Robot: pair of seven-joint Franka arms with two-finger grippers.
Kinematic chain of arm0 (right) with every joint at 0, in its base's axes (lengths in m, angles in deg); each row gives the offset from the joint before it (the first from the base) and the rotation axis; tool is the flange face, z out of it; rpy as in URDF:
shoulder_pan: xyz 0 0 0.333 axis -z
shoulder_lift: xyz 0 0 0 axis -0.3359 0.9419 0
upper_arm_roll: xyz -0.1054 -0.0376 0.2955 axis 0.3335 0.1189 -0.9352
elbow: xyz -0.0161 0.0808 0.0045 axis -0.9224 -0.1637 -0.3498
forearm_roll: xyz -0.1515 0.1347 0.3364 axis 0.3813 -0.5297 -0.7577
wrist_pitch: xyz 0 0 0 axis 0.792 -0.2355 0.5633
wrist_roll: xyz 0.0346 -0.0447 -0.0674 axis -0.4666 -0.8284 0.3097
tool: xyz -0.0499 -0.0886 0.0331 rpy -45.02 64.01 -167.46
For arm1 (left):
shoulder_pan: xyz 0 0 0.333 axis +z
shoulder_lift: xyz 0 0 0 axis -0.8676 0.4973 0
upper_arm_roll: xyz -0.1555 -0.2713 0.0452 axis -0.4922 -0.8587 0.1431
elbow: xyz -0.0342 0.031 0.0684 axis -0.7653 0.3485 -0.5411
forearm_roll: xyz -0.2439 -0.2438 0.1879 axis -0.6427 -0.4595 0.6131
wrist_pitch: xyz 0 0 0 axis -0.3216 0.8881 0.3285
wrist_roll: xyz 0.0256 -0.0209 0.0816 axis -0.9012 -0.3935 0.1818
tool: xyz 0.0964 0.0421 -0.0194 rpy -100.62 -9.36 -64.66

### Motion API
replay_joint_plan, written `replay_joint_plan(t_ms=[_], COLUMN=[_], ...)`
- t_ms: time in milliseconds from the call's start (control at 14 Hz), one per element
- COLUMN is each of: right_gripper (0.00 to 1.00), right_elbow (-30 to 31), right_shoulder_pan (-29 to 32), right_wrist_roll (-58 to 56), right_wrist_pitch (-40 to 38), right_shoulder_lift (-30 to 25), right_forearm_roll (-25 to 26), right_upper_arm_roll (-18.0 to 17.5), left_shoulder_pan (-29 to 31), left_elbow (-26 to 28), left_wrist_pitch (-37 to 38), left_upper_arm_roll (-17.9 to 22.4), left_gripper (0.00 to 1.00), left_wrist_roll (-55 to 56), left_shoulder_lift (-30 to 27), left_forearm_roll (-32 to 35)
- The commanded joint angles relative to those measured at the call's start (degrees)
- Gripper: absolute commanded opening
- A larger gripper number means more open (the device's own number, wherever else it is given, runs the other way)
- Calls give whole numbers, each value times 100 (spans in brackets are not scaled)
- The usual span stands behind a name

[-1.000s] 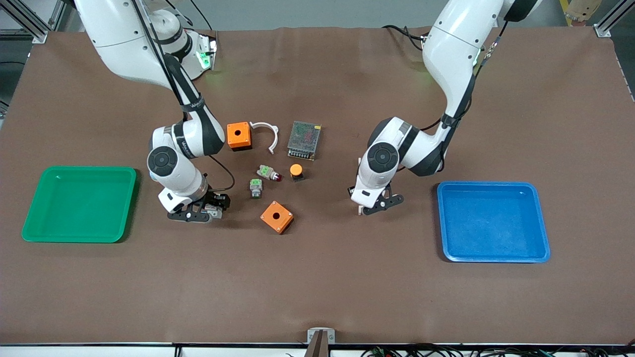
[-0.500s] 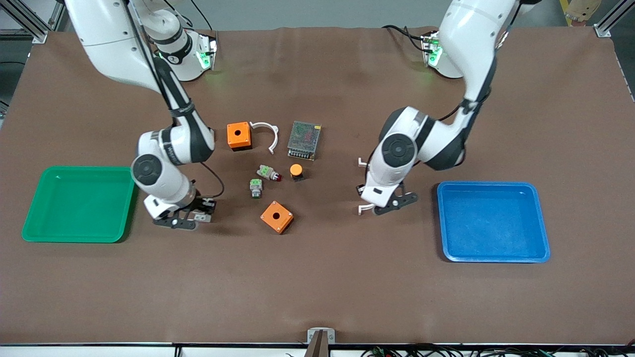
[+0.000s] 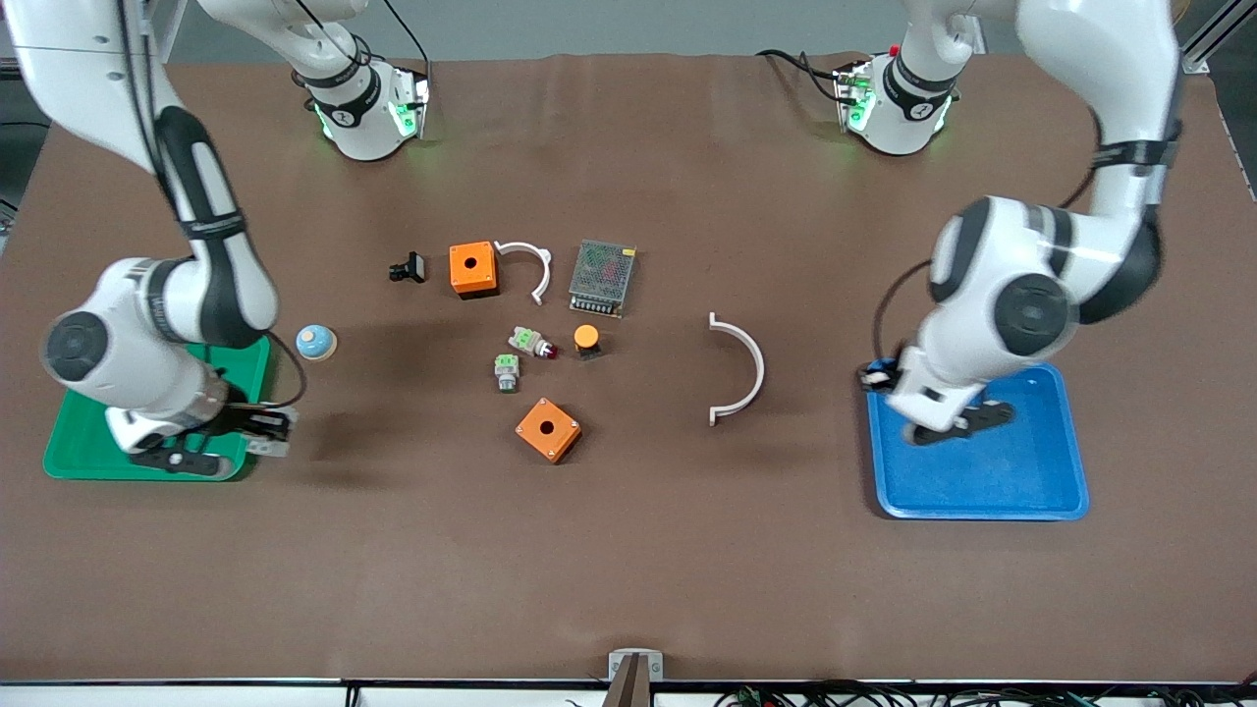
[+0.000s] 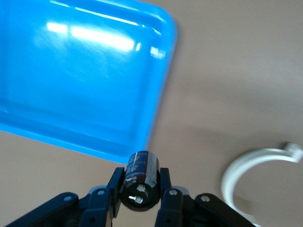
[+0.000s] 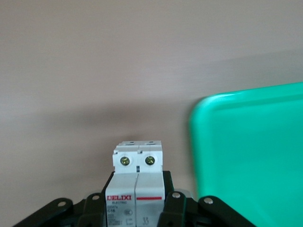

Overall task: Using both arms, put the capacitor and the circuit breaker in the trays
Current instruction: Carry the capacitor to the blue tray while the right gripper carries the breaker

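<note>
Brown table: both arms swung outward, capacitor [image 4: 140, 181] over blue tray [image 3: 1021, 481], circuit breaker [image 5: 137, 189] by green tray [image 3: 69, 452], fingers clamped

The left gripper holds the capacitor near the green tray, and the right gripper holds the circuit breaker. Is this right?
Not quite. The left gripper holds the capacitor at the edge of the blue tray, not the green one, as the left wrist view shows. The right gripper does hold the circuit breaker.

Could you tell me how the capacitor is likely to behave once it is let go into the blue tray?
The capacitor is a small smooth cylinder, so it will probably roll if it lands sideways. The left gripper pinches its curved sides; it may slip. The blue tray rim should contain it.
</note>
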Motion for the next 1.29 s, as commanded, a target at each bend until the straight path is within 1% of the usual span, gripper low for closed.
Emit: replay_joint_plan(t_ms=[0, 143, 286, 571, 786, 929, 1000, 1071, 1214], right_gripper=[0, 0, 0, 0, 0, 0, 0, 0, 0], right_elbow=[188, 329, 356, 435, 435, 444, 453, 453, 453], right_shoulder_pan=[668, 1012, 1416, 1883, 1980, 2024, 2024, 2016, 2007], right_wrist_roll=[-721, -1241, -1715, -2446, -2588, -2579, -2571, -2579, -2588], right_wrist_pitch=[312, 542, 586, 920, 1052, 1052, 1043, 1026, 1017], right_shoulder_lift=[-41, -15, 72, 336, 529, 556, 565, 591, 600], right_forearm_roll=[121, 112, 86, 33, 24, 7, -71, -255, -301], right_upper_arm_roll=[-138, -146, -164, -173, -190, -199, -208, -234, -252], left_shoulder_pan=[553, 887, 1073, 1082, 1178, 1231, 1249, 1293, 1311], left_elbow=[28, 19, 19, 19, 28, 71, 89, 98, 89], left_wrist_pitch=[-243, -760, -1244, -1668, -1861, -1853, -1861, -1862, -1862], left_upper_arm_roll=[-68, -68, -68, -68, -68, -77, -77, -77, -77], left_gripper=[14, 14, 14, 14, 15, 15, 15, 16, 18], left_wrist_roll=[-649, -1062, -1170, -1170, -1170, -1178, -1178, -1196, -1205], left_shoulder_lift=[112, 375, 691, 1219, 1413, 1475, 1475, 1484, 1510], left_forearm_roll=[403, 501, 502, 466, 466, 458, 458, 458, 449])
